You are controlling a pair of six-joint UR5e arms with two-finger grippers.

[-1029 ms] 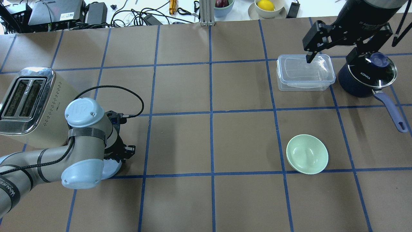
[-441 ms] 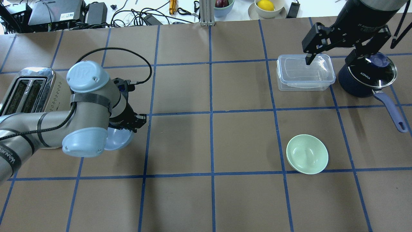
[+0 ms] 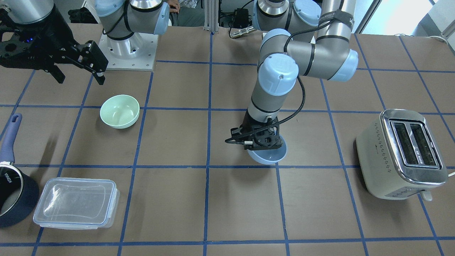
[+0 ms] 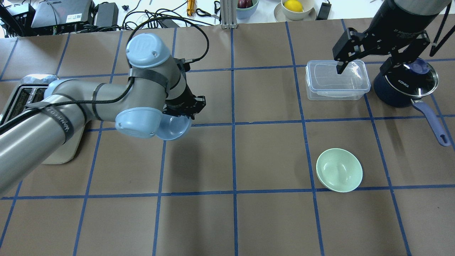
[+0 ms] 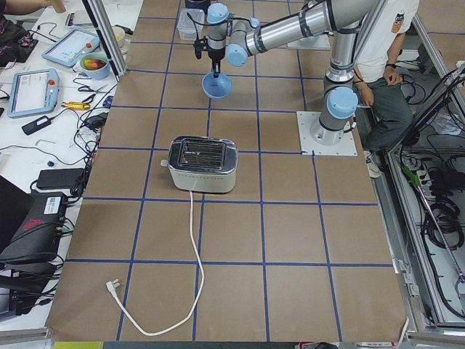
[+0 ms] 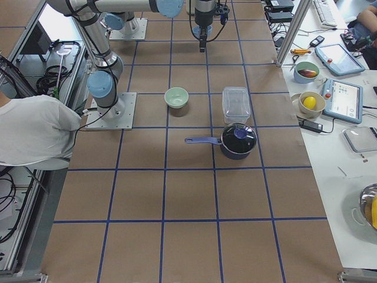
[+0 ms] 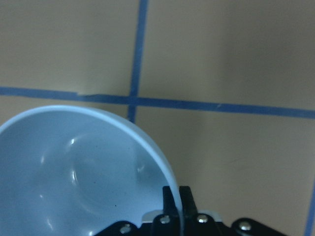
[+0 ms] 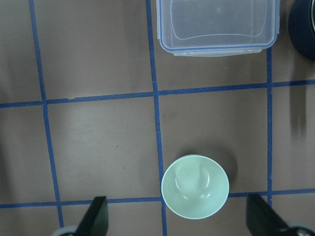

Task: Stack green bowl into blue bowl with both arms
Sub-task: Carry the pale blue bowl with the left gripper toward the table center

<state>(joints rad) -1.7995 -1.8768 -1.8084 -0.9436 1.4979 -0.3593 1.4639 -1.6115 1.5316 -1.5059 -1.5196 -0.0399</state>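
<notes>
The pale mint-green bowl [image 4: 339,170] sits upright and alone on the table at the right; it also shows in the front view [image 3: 119,111] and the right wrist view [image 8: 195,186]. My left gripper [image 4: 185,108] is shut on the rim of the pale blue bowl [image 4: 172,128] and holds it above the table, left of centre. The left wrist view shows the bowl's rim [image 7: 162,162] pinched between the fingers. My right gripper [image 4: 362,64] is open and empty, high over the far right, with the green bowl below it and apart from it.
A clear lidded container [image 4: 337,80] and a dark blue saucepan with a handle [image 4: 405,85] stand at the far right. A toaster [image 3: 401,153] stands at the left end. Cables and small items line the table's far edge.
My left arm has carried the blue bowl away from the toaster, farther out and toward the table's centre. The right gripper has barely moved. The green bowl has not moved.
</notes>
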